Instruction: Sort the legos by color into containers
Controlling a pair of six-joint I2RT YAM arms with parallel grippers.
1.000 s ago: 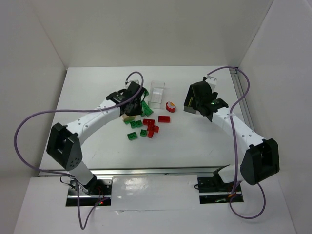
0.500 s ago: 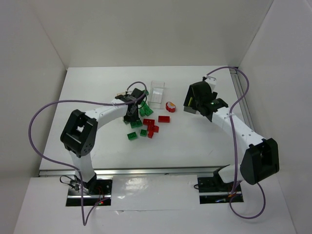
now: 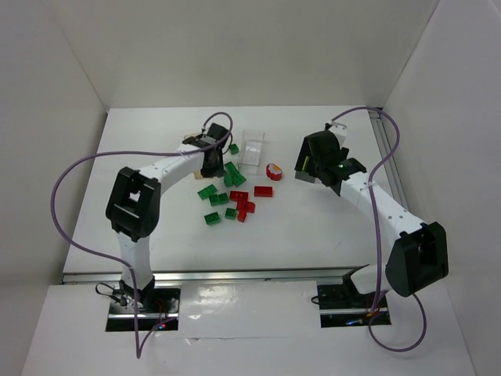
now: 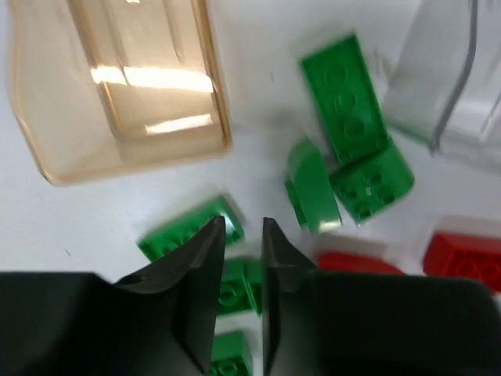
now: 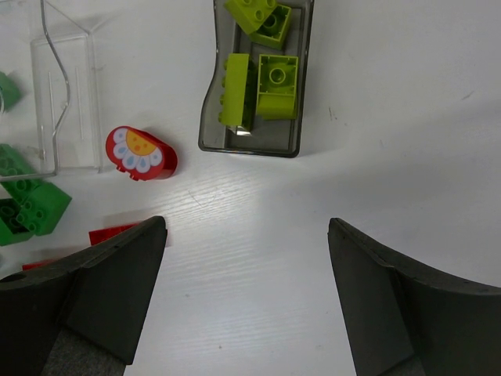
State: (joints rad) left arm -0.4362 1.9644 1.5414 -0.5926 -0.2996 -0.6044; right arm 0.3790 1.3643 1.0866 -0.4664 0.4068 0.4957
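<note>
Legos (image 4: 344,102) crowding left pincer (image 4: 243,229), container (image 4: 215,117) rim near

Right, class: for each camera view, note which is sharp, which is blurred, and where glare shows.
Left wrist: smeared throughout, the green bricks lack crisp edges, with glare streaks on the amber container. Right wrist: sharp, studs on the yellow-green bricks read clearly. Top external: evenly lit, glare on the shiny ledge by the arm bases.
</note>
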